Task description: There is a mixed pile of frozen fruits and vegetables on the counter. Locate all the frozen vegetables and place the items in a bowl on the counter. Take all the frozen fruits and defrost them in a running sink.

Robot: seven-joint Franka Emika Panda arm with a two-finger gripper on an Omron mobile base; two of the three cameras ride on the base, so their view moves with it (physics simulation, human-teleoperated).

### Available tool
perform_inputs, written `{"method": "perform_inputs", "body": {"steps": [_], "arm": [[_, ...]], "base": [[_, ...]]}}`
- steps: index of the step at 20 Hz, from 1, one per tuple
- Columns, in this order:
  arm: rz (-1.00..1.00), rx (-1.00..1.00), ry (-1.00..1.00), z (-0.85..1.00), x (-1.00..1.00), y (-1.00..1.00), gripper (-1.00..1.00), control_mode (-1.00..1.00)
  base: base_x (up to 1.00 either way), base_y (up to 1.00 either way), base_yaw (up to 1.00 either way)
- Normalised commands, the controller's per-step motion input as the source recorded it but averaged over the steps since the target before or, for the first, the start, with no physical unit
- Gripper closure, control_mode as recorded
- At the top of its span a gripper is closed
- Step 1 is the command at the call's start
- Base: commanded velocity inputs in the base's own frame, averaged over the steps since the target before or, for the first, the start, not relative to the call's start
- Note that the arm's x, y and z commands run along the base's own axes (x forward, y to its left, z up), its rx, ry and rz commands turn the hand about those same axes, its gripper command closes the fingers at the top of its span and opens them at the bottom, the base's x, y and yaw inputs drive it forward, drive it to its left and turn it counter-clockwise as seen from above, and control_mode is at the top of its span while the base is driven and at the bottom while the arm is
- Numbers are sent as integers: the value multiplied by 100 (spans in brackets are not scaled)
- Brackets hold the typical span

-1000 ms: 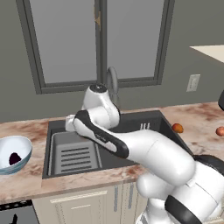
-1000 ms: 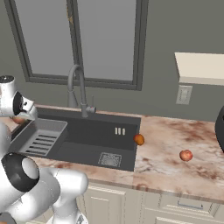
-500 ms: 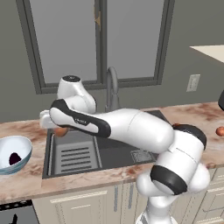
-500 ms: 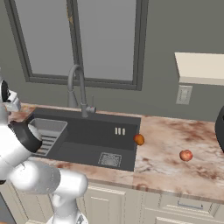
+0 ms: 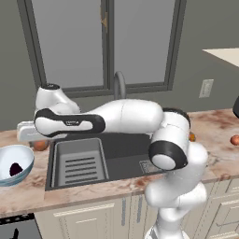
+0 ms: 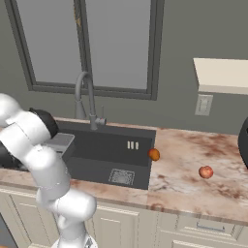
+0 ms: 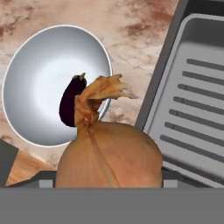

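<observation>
While apparently clamped in the jaws, brown onion point(image 7: 109, 155) above counter point(image 7: 131, 22), beside bowl point(image 7: 35, 61)

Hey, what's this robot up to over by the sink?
It's sorting produce. Its end effector is carrying a brown onion across the counter towards the pale bowl, which already holds a dark purple eggplant. The onion is beside the ribbed sink tray, not yet over the bowl. On the other side of the sink, an orange fruit and a reddish fruit lie on the counter.
</observation>
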Motion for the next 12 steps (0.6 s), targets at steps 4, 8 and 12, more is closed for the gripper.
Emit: {"method": "perform_inputs", "body": {"steps": [4, 8, 12], "arm": [[5, 0, 0, -7, 18, 66, 100, -100], [1, -5, -1, 0, 8, 51, 100, -100], [-2, -10, -7, -2, 8, 39, 100, -100]], "base": [[0, 0, 0], [0, 0, 0], [0, 0, 0]]}}
